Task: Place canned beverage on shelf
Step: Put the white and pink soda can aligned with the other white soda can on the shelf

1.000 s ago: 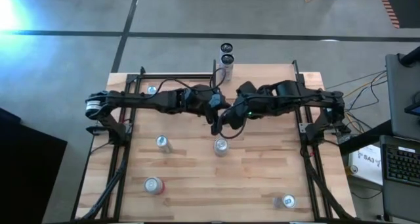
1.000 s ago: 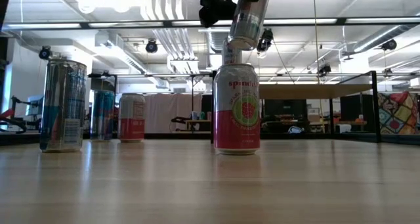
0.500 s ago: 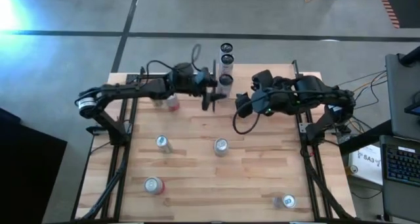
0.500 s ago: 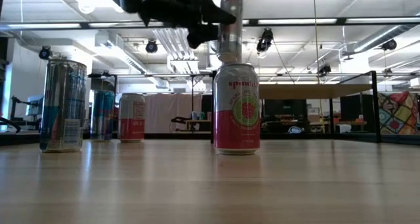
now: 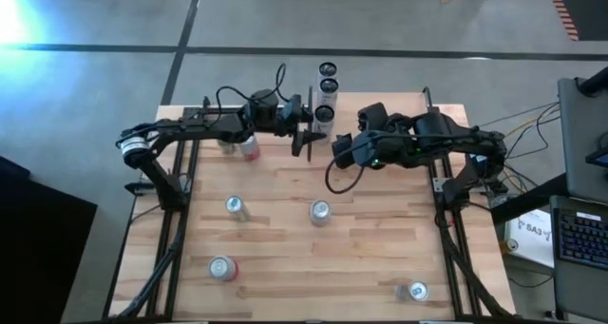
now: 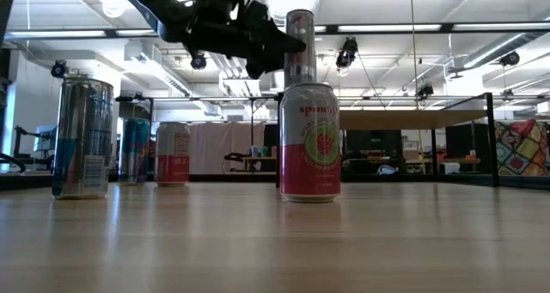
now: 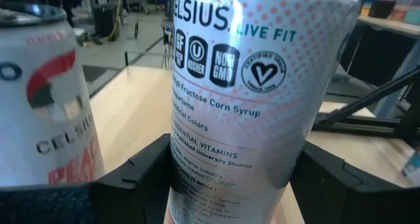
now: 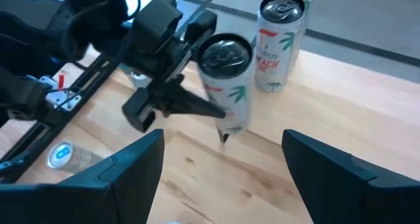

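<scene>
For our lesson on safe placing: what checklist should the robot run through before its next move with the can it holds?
1. Left fingers clamped on Celsius can: ok.
2. Held can upright: ok.
3. Can's base resting on the shelf: cannot tell.
4. Gap to neighbouring can: ok, apart in the right wrist view.
5. Right fingers open, empty, clear of the held can: ok.

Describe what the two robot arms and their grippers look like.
Both arms are black, built of jointed segments, with black cables looping along them. The left arm has a pale ring at its base end. The left gripper has blocky black fingers narrowing to wedge tips. The right gripper's fingers are broad, flat black plates.
</scene>
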`<state>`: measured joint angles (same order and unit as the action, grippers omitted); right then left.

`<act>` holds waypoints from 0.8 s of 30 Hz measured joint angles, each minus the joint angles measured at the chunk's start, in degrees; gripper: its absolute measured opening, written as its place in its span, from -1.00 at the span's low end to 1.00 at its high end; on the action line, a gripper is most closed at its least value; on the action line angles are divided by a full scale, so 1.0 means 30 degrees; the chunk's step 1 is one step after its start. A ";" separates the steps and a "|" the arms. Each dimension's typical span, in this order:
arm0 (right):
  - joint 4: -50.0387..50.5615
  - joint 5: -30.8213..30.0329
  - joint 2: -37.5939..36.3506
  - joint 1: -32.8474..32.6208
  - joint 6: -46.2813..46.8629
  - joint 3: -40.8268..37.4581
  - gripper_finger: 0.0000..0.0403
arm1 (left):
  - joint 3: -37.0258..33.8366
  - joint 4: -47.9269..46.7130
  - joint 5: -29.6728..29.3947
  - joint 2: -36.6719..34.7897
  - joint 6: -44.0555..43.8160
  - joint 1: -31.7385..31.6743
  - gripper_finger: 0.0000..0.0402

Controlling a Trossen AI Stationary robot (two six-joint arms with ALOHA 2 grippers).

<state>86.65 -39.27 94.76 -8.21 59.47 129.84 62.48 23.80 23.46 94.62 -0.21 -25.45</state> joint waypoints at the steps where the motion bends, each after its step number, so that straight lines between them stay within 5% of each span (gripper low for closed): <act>1: 0.0000 -0.0007 0.0007 -0.0007 0.0112 0.0000 0.47 | 0.0002 0.0458 -0.0016 0.0127 0.0001 -0.0009 0.11; 24: -0.0138 -0.0488 0.0015 -0.0015 0.2921 -0.0036 0.43 | 0.1155 0.0122 0.1584 0.1731 0.0627 -0.1480 0.11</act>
<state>86.24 -40.73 94.80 -8.25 68.23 129.73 65.94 24.16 28.21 99.81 1.67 -29.89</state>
